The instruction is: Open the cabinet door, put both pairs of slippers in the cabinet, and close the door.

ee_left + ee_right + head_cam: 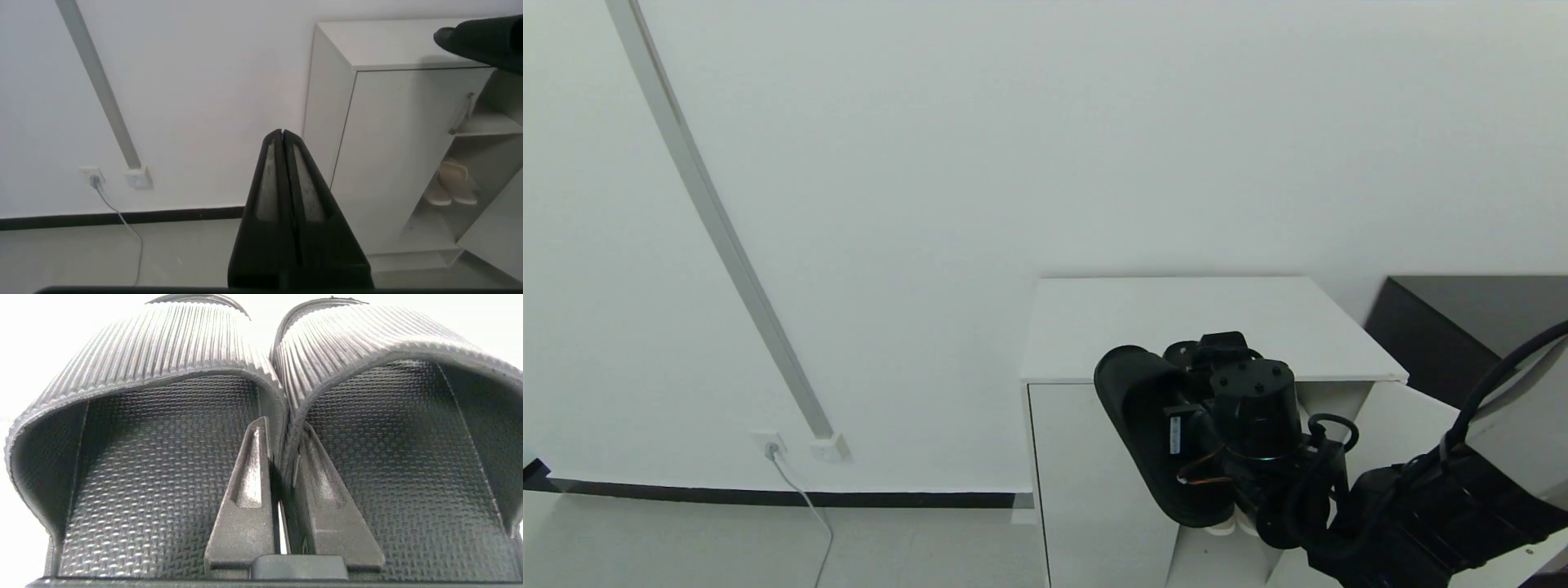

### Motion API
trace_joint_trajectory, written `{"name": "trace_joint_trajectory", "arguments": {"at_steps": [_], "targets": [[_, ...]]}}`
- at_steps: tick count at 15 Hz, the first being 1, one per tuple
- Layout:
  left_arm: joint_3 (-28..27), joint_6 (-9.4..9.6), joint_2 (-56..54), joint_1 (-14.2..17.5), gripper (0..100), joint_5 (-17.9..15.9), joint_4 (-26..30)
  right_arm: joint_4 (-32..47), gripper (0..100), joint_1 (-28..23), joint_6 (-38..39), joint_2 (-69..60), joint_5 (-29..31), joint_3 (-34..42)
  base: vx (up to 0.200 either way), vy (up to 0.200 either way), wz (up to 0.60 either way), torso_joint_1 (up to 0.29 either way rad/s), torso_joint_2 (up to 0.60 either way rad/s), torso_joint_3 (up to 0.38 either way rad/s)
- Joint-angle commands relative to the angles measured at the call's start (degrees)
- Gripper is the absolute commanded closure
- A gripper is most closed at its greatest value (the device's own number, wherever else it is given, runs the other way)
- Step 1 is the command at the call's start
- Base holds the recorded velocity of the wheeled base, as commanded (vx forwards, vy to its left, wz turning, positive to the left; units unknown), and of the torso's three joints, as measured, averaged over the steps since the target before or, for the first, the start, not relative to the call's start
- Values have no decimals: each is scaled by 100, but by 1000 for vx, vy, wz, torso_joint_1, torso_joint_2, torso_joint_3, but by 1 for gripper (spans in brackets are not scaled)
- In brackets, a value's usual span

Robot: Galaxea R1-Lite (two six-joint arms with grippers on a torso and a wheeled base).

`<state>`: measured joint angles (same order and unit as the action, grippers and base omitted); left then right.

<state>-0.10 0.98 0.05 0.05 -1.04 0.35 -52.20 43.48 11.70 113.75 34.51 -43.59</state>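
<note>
A pair of black slippers [163, 457] hangs side by side from my right gripper [279, 498], which is shut on their two inner strap edges. In the head view the black slippers [1147, 437] are held in front of the white cabinet [1176, 327], just below its top edge. The cabinet's right door [1409, 425] stands open; the left door [1094, 490] is closed. A pair of white slippers [453, 184] sits on a lower shelf inside the cabinet [392, 122]. My left gripper [282, 188] is shut on nothing, left of the cabinet and clear of it.
A grey strip [719, 220] runs slanted down the white wall to a socket [770, 447] with a cable reaching the floor. A dark piece of furniture [1478, 318] stands right of the cabinet. Bare floor lies to the left.
</note>
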Motion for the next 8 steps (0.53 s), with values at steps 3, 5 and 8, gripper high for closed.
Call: {"name": "trace_joint_trajectory", "arguments": {"at_steps": [3, 5, 8], "targets": [[1, -1, 4, 4, 100, -2, 0, -18, 100, 37, 7, -2, -15, 9, 0, 0, 0, 0, 0, 0], [1, -18, 4, 4, 100, -2, 0, -9, 100, 55, 7, -55, -41, 18, 0, 0, 0, 0, 0, 0], [1, -18, 4, 4, 100, -2, 0, -27, 100, 99, 16, -81, -41, 88, 0, -67, 0, 1, 1, 2]]}}
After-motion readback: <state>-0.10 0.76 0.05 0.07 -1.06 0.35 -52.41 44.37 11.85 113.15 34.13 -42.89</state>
